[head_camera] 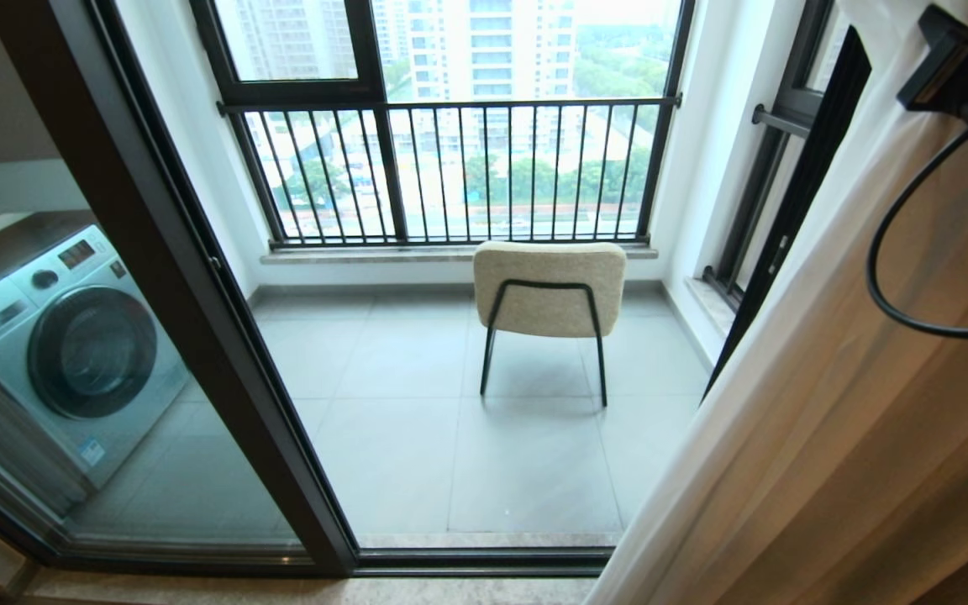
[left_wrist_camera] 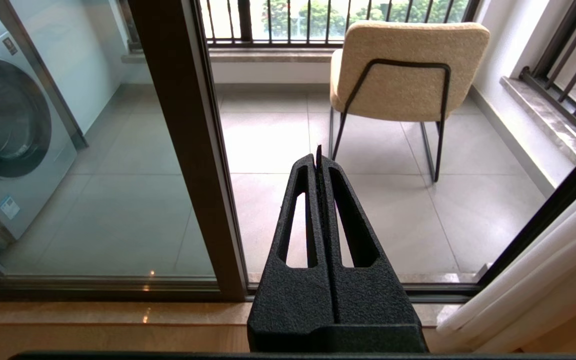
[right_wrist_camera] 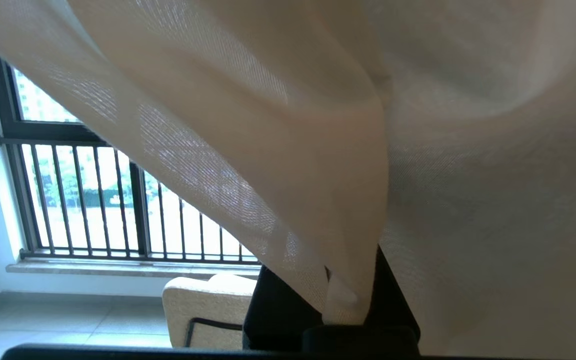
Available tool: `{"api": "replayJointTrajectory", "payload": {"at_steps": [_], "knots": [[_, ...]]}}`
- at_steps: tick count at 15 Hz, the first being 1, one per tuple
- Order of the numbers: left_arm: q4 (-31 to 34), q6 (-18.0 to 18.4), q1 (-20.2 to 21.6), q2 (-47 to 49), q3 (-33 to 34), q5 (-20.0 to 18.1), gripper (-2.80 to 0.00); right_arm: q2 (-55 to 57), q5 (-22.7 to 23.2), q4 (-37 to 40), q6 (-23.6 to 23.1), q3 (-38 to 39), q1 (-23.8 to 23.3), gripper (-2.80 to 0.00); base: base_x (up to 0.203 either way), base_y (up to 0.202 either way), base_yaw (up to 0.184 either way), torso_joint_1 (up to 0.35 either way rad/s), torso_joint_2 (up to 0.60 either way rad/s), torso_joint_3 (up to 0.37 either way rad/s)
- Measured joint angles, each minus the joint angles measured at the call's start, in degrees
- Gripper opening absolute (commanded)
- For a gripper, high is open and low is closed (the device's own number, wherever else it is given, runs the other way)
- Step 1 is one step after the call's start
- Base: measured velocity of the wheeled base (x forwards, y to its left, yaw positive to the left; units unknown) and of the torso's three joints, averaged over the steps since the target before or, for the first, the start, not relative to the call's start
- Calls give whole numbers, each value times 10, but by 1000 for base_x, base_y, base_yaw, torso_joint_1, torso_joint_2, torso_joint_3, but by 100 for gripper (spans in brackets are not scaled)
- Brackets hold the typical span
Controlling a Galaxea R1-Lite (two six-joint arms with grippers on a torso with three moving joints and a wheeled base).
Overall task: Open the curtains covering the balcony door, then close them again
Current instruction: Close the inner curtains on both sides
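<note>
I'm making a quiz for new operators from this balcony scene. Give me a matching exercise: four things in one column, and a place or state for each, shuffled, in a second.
Things:
1. curtain
2. chair
3. washing machine
4. left gripper

Places or states:
A. behind the glass pane of the balcony door
B. shut on nothing, pointing toward the balcony floor
C. pinched in the right gripper, pulled to the right side
D. standing on the balcony tiles, its back to the camera

Pairs: 1-C, 2-D, 3-A, 4-B
</note>
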Motion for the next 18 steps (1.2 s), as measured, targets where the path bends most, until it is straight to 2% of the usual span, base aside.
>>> {"api": "replayJointTrajectory", "payload": {"at_steps": [5, 18], "knots": [[0, 0, 0, 0, 0, 0, -280, 6, -1, 0, 0, -4, 13, -280, 0, 19, 1, 0, 1, 0], [0, 0, 0, 0, 0, 0, -280, 11, -3, -2, -1, -8, 34, -280, 0, 190, 1, 2, 1, 3]]}}
